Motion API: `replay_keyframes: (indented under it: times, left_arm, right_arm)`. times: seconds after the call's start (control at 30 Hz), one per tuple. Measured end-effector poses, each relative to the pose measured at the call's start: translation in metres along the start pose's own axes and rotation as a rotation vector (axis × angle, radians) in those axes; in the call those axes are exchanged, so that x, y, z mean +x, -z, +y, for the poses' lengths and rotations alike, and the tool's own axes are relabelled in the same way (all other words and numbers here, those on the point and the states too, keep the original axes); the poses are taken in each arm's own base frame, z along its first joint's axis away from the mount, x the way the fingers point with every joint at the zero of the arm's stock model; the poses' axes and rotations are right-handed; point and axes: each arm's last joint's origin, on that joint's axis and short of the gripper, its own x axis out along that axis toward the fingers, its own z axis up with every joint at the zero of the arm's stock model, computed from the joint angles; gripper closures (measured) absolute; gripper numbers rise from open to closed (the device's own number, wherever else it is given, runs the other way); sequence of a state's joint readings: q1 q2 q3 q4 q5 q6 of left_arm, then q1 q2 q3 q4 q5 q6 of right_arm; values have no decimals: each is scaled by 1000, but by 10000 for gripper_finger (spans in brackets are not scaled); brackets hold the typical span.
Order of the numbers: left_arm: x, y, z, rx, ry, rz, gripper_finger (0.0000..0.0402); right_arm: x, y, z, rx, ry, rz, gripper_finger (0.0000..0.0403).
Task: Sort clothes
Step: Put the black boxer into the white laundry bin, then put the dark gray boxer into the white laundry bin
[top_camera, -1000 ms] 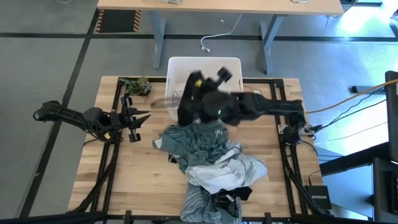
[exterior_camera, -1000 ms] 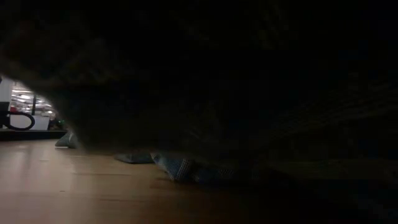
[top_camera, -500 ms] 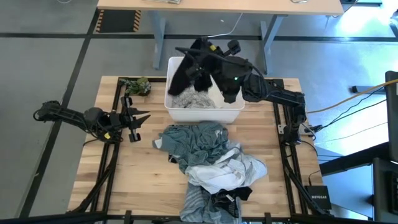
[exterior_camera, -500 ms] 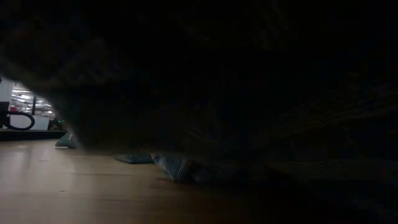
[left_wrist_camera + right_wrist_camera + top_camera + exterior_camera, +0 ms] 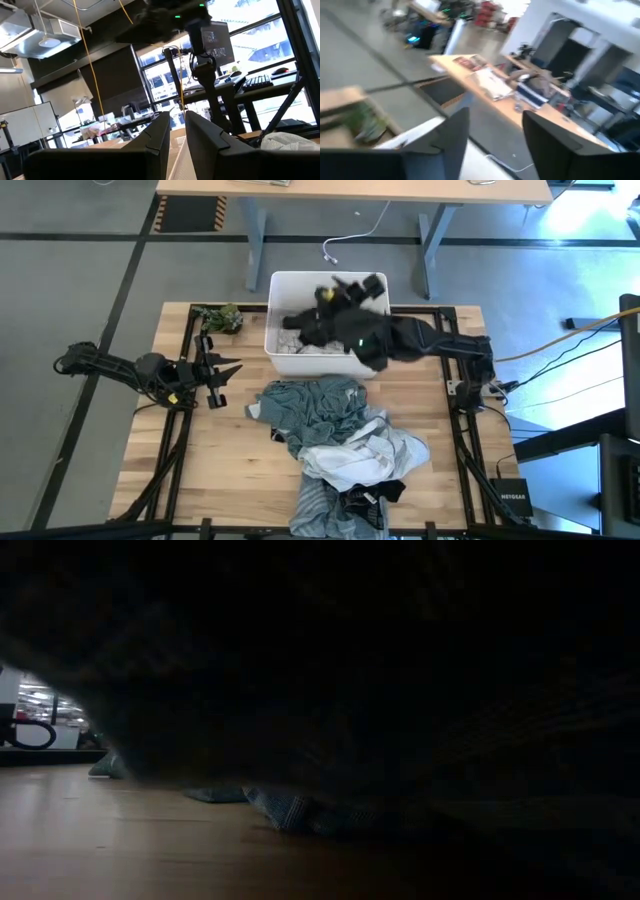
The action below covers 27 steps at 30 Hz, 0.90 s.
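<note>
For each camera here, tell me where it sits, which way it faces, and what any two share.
High: overhead, straight down; both arms, white bin, clothes pile.
Low: table height, looking across; dark fabric blocks most of it.
Left wrist: past left tool toward room windows.
Right wrist: past open right tool, over the bin rim.
Shared: high and low both show the pile.

A heap of clothes (image 5: 340,442), teal, pale blue, white, striped and black, is seen crumpled on the table, well apart from the right gripper (image 5: 335,292).
</note>
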State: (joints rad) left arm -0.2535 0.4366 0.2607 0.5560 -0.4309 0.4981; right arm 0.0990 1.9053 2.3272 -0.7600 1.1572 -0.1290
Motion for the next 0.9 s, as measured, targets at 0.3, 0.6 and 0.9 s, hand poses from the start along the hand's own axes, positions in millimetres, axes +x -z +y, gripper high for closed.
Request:
replay_keyframes:
  times: [0.3, 0.6, 0.9]
  left_arm:
    - [0, 0, 0, -5, 0, -1, 345]
    - [0, -1, 0, -5, -5, -8, 345]
    - [0, 0, 0, 0, -1, -1, 345]
  right_arm:
    - [-55, 35, 71, -14, -670, 191, 146]
    - [-93, 98, 196, -216, -905, 279, 146]
    - [-69, 175, 275, -359, -987, 464, 146]
